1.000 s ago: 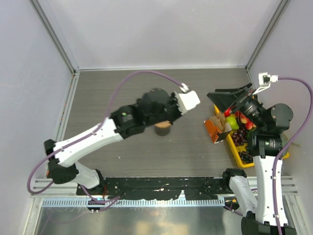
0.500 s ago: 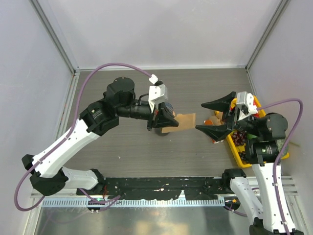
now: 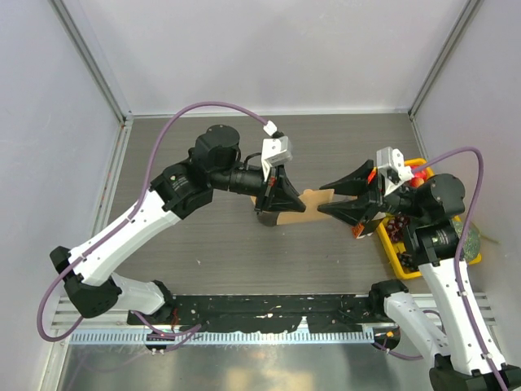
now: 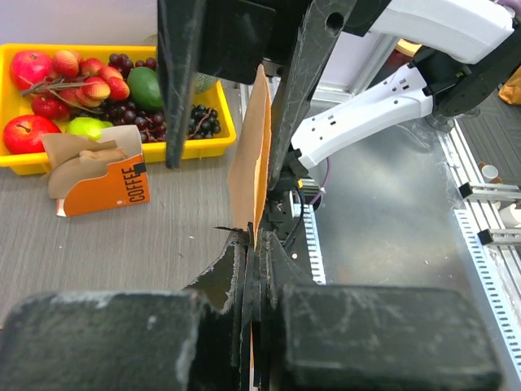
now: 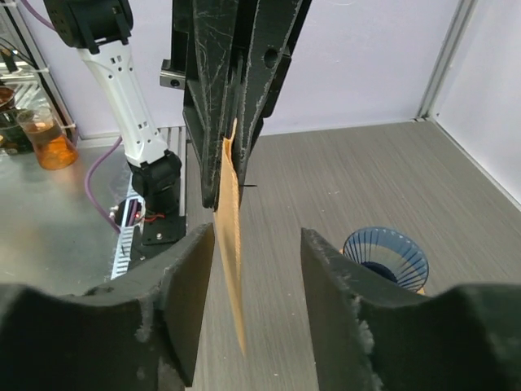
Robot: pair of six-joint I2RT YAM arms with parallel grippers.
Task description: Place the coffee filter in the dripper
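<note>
Left wrist: coffee filter (image 4: pixel 248 155) in left claw (image 4: pixel 251 238); "COFFEE" on orange box (image 4: pixel 110 186).

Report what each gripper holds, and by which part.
Left gripper pinches the coffee filter's edge. Right gripper holds nothing; its open fingers straddle it.

a grey wood-grain tabletop (image 3: pixel 244 261) is closed in on 3 sides by plain pale lilac-white wall panels (image 3: pixel 269 49), with slim aluminium frame posts (image 3: pixel 91 61) at the corners. along its near edge run a black mounting rail (image 3: pixel 269 303) and a white slotted cable duct (image 3: pixel 244 336). the light is even and soft.
</note>
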